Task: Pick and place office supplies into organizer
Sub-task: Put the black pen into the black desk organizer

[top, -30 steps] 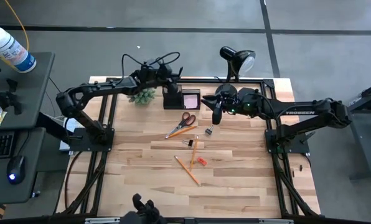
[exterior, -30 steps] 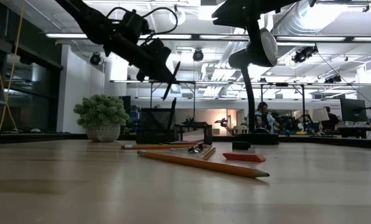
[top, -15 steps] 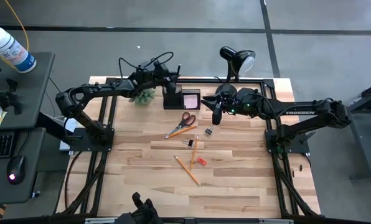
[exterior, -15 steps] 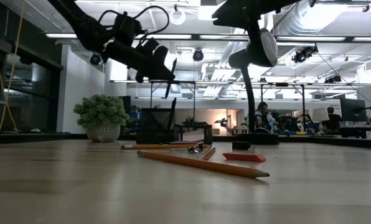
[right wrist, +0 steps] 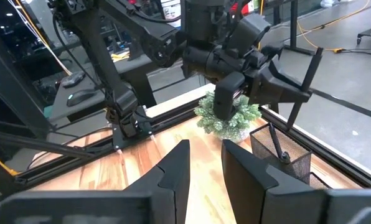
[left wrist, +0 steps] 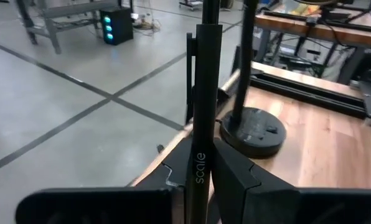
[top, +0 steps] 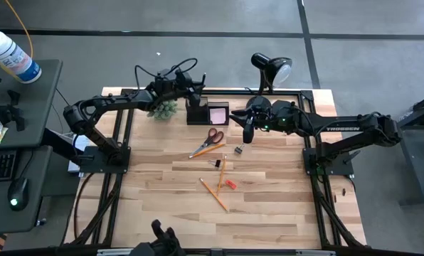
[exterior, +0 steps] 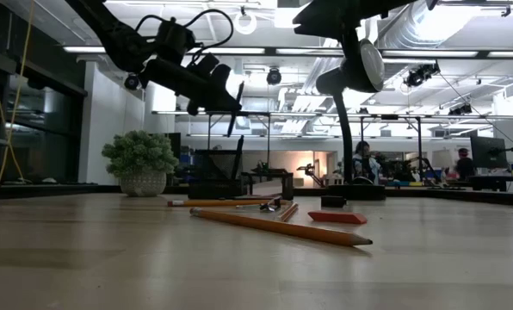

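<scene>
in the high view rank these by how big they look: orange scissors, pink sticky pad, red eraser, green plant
1. green plant, partly hidden under the left arm, so unsure against the scissors
2. orange scissors, looks about alike
3. pink sticky pad
4. red eraser, smallest

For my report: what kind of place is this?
Probably a robotics lab or workshop: exposed ceiling ducts, rows of workbenches with monitors behind the wooden table, and a bare concrete floor.

High cam: slanting down over whole counter (top: 269, 213). Low cam: counter level, facing room. Wrist cams close behind jaws. Organizer (top: 197, 112) appears in high, low, right wrist
</scene>
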Motion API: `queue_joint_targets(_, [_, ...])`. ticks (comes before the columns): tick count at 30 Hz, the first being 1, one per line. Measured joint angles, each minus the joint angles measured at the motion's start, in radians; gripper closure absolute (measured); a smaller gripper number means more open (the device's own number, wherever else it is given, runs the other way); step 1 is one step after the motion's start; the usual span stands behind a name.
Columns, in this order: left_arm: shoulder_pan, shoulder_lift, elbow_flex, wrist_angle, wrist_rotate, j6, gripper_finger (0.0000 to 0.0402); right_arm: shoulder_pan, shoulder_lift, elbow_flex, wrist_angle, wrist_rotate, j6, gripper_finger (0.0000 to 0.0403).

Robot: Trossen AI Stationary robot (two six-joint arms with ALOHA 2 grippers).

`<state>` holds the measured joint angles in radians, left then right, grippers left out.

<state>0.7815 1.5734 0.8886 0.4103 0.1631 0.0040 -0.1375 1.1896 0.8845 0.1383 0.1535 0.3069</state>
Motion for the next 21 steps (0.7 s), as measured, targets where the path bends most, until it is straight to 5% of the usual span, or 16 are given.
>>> queue_joint_targets(21, [0.021, 0.002, -0.001, -0.122, 0.024, 0.131, 0.0369, 0.000, 0.000, 0.000, 0.001, 0.005, 0.005, 0.0318])
